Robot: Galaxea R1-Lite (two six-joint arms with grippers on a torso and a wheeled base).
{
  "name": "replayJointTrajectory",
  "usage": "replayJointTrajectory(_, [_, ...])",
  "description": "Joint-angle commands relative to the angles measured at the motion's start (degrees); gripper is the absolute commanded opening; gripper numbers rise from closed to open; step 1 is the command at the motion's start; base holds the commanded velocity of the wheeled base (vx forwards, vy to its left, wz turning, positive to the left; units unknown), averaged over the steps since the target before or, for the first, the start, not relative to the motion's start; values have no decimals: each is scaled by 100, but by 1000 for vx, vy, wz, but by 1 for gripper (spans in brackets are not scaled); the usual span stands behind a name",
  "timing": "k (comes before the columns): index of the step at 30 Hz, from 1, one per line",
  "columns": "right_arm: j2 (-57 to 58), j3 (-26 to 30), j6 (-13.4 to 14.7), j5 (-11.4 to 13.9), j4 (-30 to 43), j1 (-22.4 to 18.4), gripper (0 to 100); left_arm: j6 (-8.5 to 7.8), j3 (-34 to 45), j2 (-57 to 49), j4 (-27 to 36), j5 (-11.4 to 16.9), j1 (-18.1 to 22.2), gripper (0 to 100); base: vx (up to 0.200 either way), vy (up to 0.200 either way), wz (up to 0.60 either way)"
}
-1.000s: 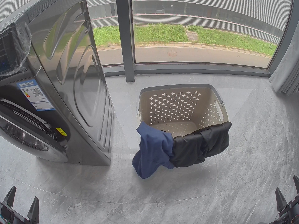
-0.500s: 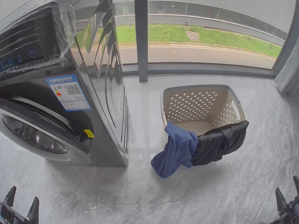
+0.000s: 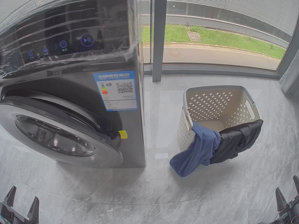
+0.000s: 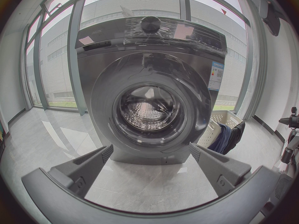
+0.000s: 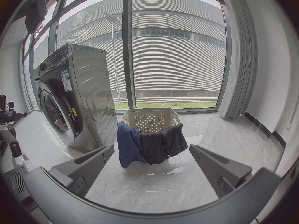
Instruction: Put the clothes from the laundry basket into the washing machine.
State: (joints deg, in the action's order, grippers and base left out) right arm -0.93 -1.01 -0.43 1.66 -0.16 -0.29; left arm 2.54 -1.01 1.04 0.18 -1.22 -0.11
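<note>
A grey washing machine (image 3: 78,78) stands at the left, its round glass door (image 3: 54,137) ajar; the left wrist view faces the door (image 4: 149,112) head-on. To its right a beige laundry basket (image 3: 218,106) sits on the floor. Over the basket's near rim hang a blue garment (image 3: 196,150) and a black garment (image 3: 236,139), also seen as blue garment (image 5: 129,143) and black garment (image 5: 162,142). My left gripper (image 3: 21,203) is low at the near left, open and empty. At the near right my right gripper (image 3: 288,192) is open and empty, well short of the basket.
Grey marble floor (image 3: 155,187) lies open between me and both machine and basket. A tall window with a dark pillar (image 3: 158,31) runs behind them. A curtain (image 3: 291,75) hangs at the far right.
The whole head view has shifted: machine and basket now sit further right in the picture and the machine's front faces me more. Both grippers keep their places in the frame.
</note>
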Motion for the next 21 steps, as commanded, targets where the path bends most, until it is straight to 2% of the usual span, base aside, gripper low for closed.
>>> replayJointTrajectory(1, [66,101,-1,1,-2,3,100,1,92,-86,-1,-1,2,100,0,200,0])
replayJointTrajectory(21, [66,101,-1,1,-2,3,100,1,92,-86,-1,-1,2,100,0,200,0])
